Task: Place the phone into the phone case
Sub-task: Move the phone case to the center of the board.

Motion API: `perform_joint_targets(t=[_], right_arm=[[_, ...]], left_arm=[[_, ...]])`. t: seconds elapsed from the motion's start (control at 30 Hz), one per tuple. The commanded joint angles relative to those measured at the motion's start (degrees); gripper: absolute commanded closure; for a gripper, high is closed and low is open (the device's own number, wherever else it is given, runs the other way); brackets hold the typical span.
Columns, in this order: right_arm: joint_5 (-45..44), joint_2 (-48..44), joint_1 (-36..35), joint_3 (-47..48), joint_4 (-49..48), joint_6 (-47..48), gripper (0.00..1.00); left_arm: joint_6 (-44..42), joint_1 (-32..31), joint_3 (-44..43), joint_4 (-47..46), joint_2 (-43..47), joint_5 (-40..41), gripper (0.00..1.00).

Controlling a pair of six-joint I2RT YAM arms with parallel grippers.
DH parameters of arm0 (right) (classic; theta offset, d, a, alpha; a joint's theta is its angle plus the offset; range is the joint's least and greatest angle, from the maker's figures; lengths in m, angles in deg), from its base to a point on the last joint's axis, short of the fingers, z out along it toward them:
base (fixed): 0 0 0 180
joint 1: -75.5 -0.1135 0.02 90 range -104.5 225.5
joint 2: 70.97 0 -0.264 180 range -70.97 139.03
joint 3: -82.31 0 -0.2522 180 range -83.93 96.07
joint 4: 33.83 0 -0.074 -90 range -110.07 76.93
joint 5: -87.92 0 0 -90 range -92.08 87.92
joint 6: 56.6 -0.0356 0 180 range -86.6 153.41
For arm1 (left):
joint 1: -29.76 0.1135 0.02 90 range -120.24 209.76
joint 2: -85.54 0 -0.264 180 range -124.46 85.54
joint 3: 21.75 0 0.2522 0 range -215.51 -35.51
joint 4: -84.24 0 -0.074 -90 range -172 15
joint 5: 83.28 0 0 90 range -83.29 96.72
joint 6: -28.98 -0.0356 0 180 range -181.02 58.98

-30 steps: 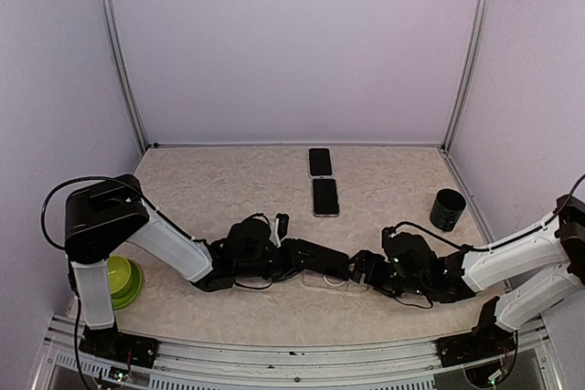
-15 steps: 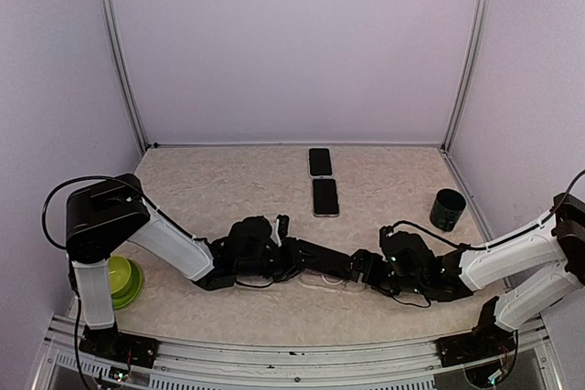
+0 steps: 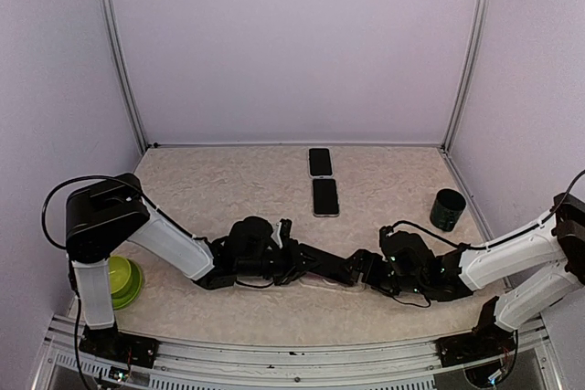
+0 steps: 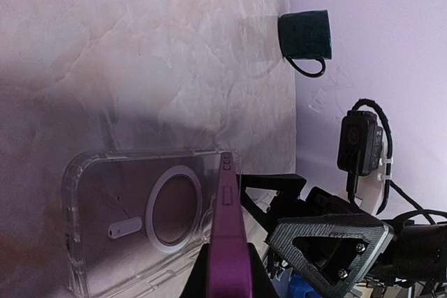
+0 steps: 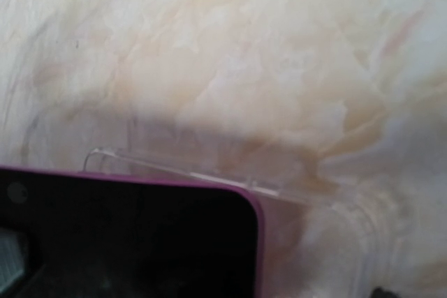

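Because the phone (image 4: pixel 227 242) is a stiff, smooth, fairly heavy slab, my left claw (image 4: pixel 225 278) is closed across its faces, holding it on edge over the clear phone case (image 4: pixel 133 221) lying flat on the counter (image 4: pixel 140 47) at near centre. I judge the case light, flexible and prone to sliding, so brace its right end; my right claw (image 3: pixel 364 271) is open.

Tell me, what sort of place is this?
Probably a robot test booth: plain walls on metal posts around a table, two arms bolted to its edge, props like phones and a mug.
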Motion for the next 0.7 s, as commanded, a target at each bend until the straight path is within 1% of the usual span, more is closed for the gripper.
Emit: perform_joint_targets(t=[0.0,0.17,0.5,0.67], right_arm=[[-0.3,0.2,0.5,0.7,2.2,0.7,0.09],[0.0,0.8,0.5,1.1,2.0,1.1,0.09],[0.5,2.4,0.5,1.3,1.3,1.4,0.09],[1.2,2.8,0.5,1.1,0.2,1.4,0.09]], left_arm=[[0.8,0.4,-2.8,0.2,0.2,-1.1,1.0],[1.2,0.4,-3.1,2.0,-0.6,-0.2,1.0],[3.1,0.6,-5.1,-0.4,-6.3,-4.7,1.0],[1.8,0.3,-5.2,0.1,-7.3,-3.6,1.0]])
